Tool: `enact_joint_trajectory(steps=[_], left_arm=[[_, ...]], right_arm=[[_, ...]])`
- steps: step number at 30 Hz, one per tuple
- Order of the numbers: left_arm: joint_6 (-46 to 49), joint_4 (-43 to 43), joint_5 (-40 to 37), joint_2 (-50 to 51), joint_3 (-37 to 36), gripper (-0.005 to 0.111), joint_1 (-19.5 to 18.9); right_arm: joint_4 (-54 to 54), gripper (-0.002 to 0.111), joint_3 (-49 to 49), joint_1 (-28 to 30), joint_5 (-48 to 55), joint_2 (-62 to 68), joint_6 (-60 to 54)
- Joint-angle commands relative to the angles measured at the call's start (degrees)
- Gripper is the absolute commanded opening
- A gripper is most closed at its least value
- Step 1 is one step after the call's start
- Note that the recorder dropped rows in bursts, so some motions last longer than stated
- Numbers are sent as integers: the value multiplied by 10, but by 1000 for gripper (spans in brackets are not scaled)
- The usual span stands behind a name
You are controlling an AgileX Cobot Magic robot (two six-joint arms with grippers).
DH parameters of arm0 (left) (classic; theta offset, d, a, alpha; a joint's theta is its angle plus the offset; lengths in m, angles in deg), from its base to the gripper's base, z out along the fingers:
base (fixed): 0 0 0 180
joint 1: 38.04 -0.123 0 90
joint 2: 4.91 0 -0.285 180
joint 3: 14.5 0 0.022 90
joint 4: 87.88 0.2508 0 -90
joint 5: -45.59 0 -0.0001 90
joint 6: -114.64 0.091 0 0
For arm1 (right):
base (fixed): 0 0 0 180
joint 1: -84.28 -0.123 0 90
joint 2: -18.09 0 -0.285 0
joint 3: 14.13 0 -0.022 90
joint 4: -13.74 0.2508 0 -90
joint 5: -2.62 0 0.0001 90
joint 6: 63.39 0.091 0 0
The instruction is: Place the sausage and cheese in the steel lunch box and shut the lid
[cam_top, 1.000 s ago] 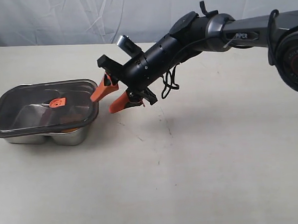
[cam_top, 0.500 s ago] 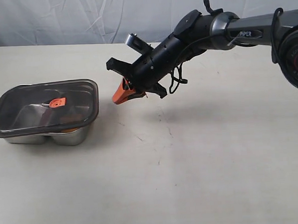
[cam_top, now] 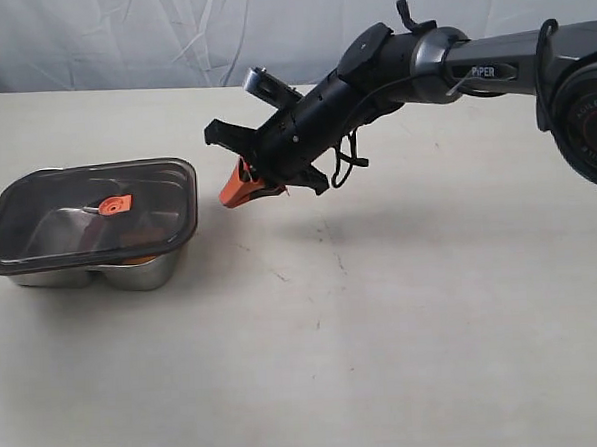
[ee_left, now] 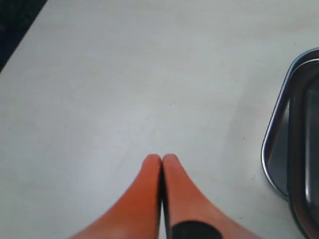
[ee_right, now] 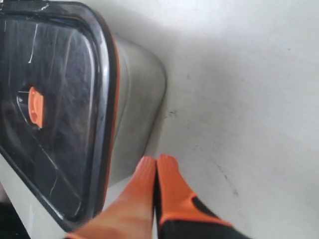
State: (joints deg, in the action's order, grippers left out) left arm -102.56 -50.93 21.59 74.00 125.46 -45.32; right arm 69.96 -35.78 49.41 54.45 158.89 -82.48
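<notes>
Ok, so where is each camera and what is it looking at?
Exterior: off the arms, looking down across the table at the box with its lid on; the right arm and shut right pincer show.
Left wrist: behind the left pincer, facing the table and the box's rim; only its shut tips show.
Right wrist: behind the right pincer, facing the lid and box wall; its shut tips show.
Shared: all three see the box.
</notes>
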Motion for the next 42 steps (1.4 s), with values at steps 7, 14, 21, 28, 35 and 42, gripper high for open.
enact_joint_trajectory(steps=[7,14,21,28,35,42], left_arm=[[4,-47,69,88,15,0,-7],[4,-48,127,155,21,0,-20],[4,-71,167,215,46,0,-42],[4,-89,181,245,69,0,-42],[2,-90,200,271,69,0,-42],[2,-105,214,279,69,0,-40]], right_arm=[[-32,-1,-2,-3,-31,-8,18],[-62,-1,-2,-15,-48,-7,27],[-69,-1,-2,-17,-55,-7,42],[-69,-1,-2,-17,-55,-7,47],[-68,-1,-2,-17,-55,-7,47],[-68,-1,-2,-17,-56,-7,47]])
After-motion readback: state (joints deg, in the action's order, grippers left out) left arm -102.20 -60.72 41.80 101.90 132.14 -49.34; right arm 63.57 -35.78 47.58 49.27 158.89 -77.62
